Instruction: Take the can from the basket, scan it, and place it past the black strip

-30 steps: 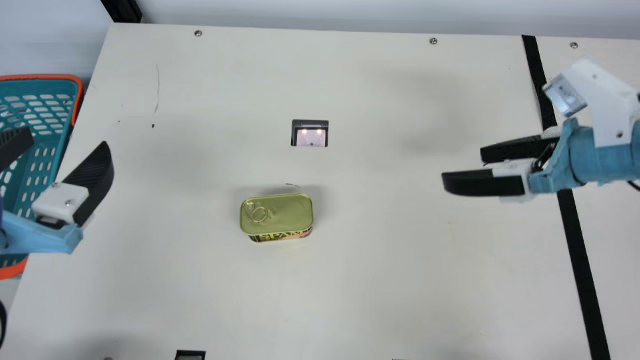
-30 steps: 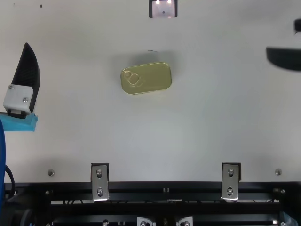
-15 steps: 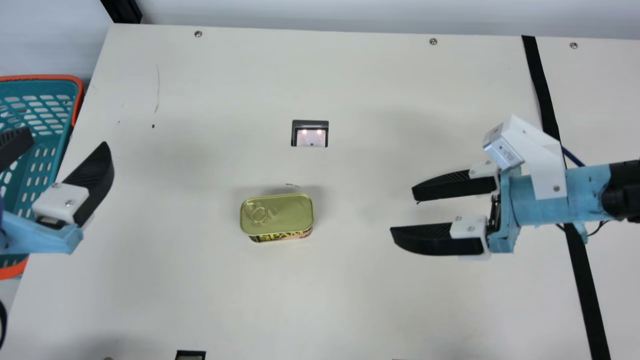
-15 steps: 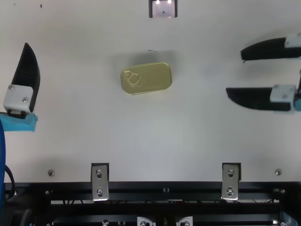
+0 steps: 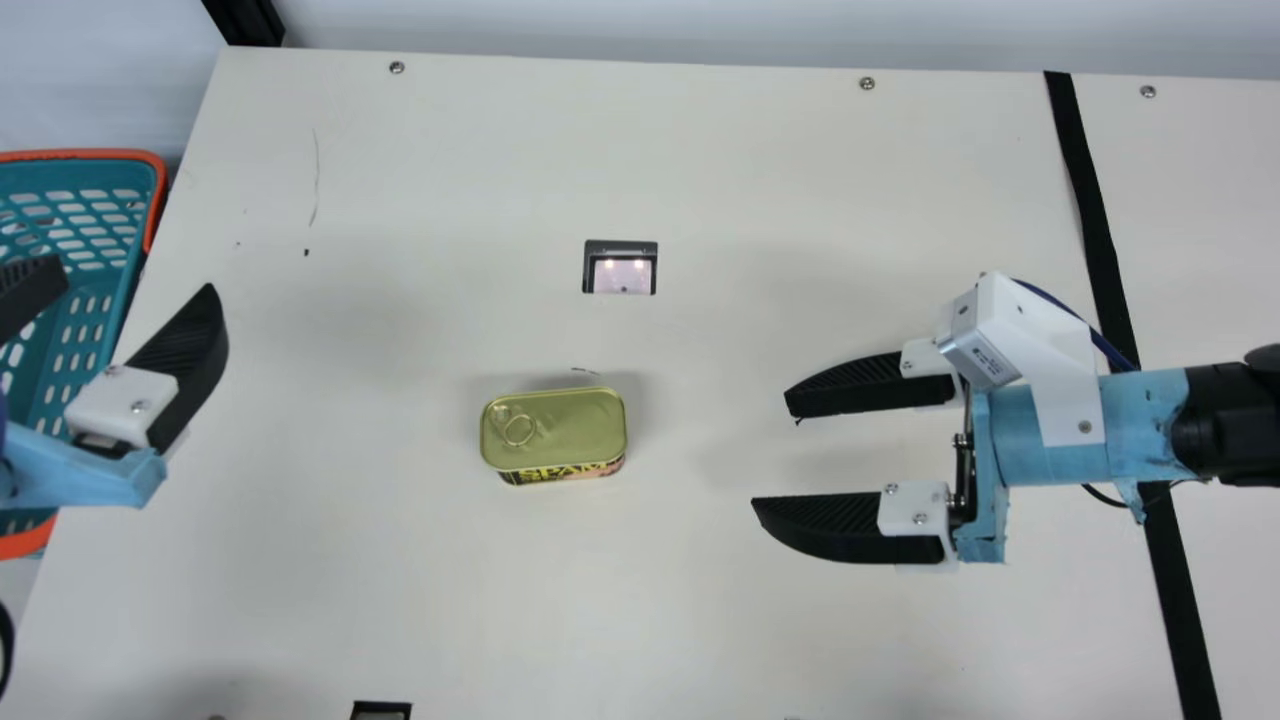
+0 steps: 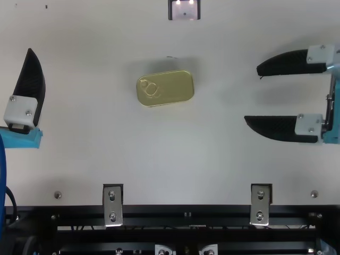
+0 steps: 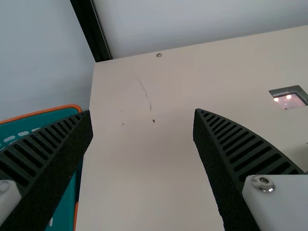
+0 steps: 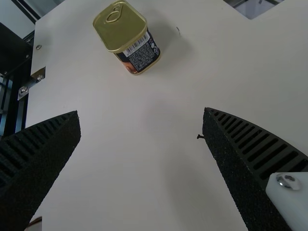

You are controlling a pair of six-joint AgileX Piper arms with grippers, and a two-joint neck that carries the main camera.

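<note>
Main view: the gold-lidded rectangular can [image 5: 553, 430] rests on the cream table [image 5: 700, 620], base down, between the two arms and apart from both. This central placement probably serves as a transfer point from the basket side to the strip side. Resting lid up, the can leaves its side walls exposed for a grasp.

Can appearance: rounded corners, flat lid, ring pull near one end. In the right wrist view, the dark printed side carries a white barcode [image 8: 136, 44]. Scanning will likely require that side to be presented to the reader.

Reader: the dark-framed glass scanner window [image 5: 620, 270] is set into the table beyond the can, its lights lit.

Right gripper [image 5: 770, 450]: released and holding nothing. Its black ribbed fingers are spread wide, tips pointed toward the can's short end, presumably to straddle the can on approach. A slight lateral alignment appears necessary; a skewed closure could turn the can.

Left gripper [image 5: 136, 275]: also released and holding nothing, near the teal plastic basket with an orange rim [image 5: 90, 155], a position that appears to keep the work area accessible.

Destination: past the black strip [image 5: 1095, 230], at the main view's right. Scan and placement remain to be completed.
</note>
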